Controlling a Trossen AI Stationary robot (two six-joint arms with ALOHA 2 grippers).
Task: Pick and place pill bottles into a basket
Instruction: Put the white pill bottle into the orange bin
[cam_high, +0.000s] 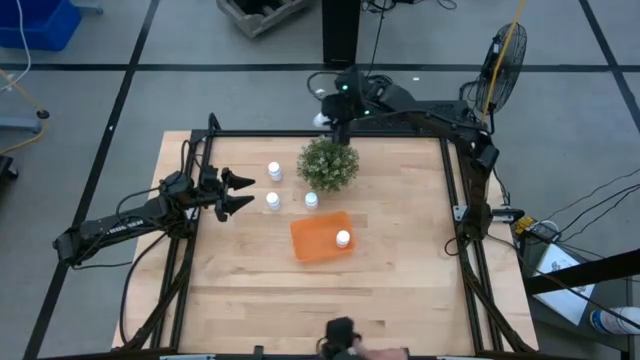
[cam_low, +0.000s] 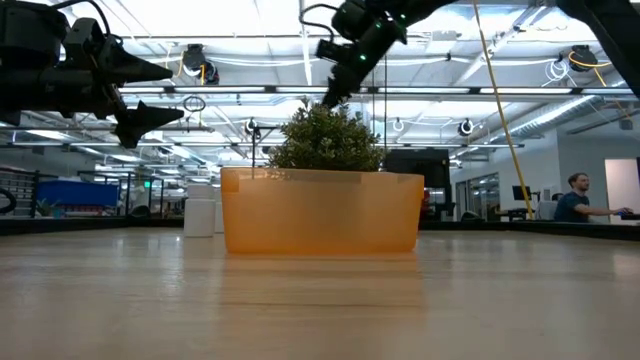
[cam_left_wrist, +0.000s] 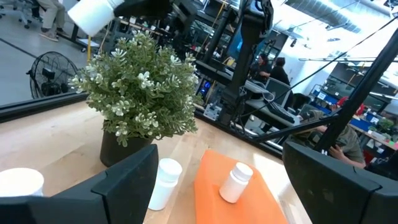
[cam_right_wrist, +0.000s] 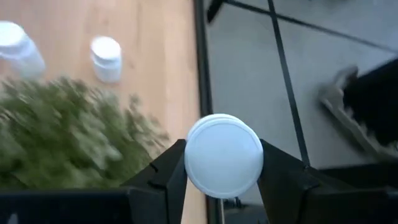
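Observation:
Three white pill bottles stand on the wooden table (cam_high: 400, 290): one (cam_high: 274, 171) left of the plant and two (cam_high: 272, 200), (cam_high: 311, 200) nearer the basket. A further bottle (cam_high: 343, 238) lies in the orange basket (cam_high: 315, 240). My right gripper (cam_high: 328, 120) is over the table's far edge, behind the green plant (cam_high: 328, 163), shut on another bottle (cam_right_wrist: 224, 155). My left gripper (cam_high: 245, 192) is open and empty above the table's left part, pointing toward the bottles; it also shows in the low view (cam_low: 150, 95). My right gripper pinches the pill bottle between its two fingers (cam_right_wrist: 166, 177), one on each side of the body. The bottle's round white end (cam_right_wrist: 224, 146) faces the wrist camera. The bottle is lifted clear of the table and shows tilted in the left wrist view (cam_left_wrist: 93, 14).
The bushy plant in its dark pot (cam_left_wrist: 118, 146) stands at the table's far middle, just below the right gripper. A black frame (cam_high: 455, 200) runs around the table's edges. A fan (cam_high: 505, 50) stands off the far right corner. People sit in the room behind (cam_low: 575, 195).

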